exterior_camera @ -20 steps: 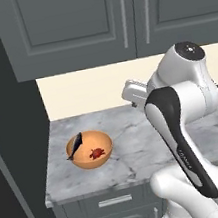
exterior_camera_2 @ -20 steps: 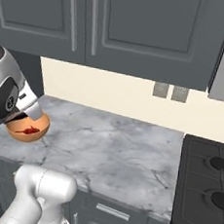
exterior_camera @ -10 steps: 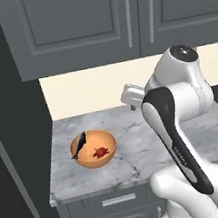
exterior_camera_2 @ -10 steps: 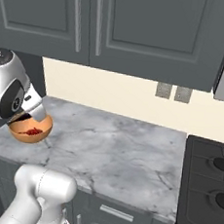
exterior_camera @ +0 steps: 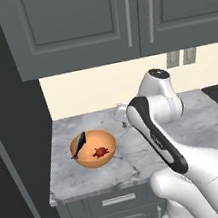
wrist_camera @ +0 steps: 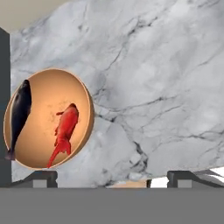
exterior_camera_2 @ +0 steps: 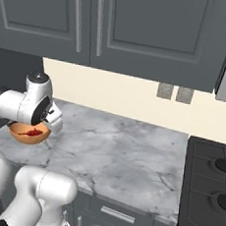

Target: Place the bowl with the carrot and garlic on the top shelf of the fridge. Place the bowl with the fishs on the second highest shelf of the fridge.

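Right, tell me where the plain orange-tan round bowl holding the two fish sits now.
The orange-tan round bowl rests on the grey marble counter near its left end, beside the dark fridge side; in the hand view it lies left of the open gripper.

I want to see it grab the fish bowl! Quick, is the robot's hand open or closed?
Gripper: open, holding nothing; the orange bowl with the fish sits on the counter off to one side of it.

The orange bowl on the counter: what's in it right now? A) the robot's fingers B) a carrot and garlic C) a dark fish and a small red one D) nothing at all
C: the orange bowl holds a slim dark fish along its rim and a small red one near the middle.
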Available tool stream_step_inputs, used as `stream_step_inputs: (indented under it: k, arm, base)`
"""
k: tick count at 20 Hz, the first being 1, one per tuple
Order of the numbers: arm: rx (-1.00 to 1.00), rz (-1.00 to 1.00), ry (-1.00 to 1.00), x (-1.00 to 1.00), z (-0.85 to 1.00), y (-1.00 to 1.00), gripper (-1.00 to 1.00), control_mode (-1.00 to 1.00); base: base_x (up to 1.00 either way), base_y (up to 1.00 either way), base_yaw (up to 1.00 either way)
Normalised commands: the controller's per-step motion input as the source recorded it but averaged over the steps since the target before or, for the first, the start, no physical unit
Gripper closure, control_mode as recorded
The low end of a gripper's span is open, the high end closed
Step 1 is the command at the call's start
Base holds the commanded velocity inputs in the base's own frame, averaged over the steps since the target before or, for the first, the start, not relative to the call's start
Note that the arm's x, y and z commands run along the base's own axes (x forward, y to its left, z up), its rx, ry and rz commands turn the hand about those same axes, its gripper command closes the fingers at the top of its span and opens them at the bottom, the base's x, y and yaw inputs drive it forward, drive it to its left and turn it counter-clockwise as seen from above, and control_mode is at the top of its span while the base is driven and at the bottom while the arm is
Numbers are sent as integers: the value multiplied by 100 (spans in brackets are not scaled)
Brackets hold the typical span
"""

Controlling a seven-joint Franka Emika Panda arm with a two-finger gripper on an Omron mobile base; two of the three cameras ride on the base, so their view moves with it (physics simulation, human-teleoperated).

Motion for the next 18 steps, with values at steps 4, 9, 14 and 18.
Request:
stream_step_inputs:
  k: [4,9,14,18]
  arm:
    - [-2,0,12,80,-39,40,-100,-100]
    - [-5,0,10,55,-22,33,-100,-100]
    - [-2,0,15,3,-54,4,-100,-100]
    - [-2,0,4,15,-70,21,-100,-100]
  base:
    - [0,0,0]
    - [0,0,0]
    - [0,0,0]
    - [0,0,0]
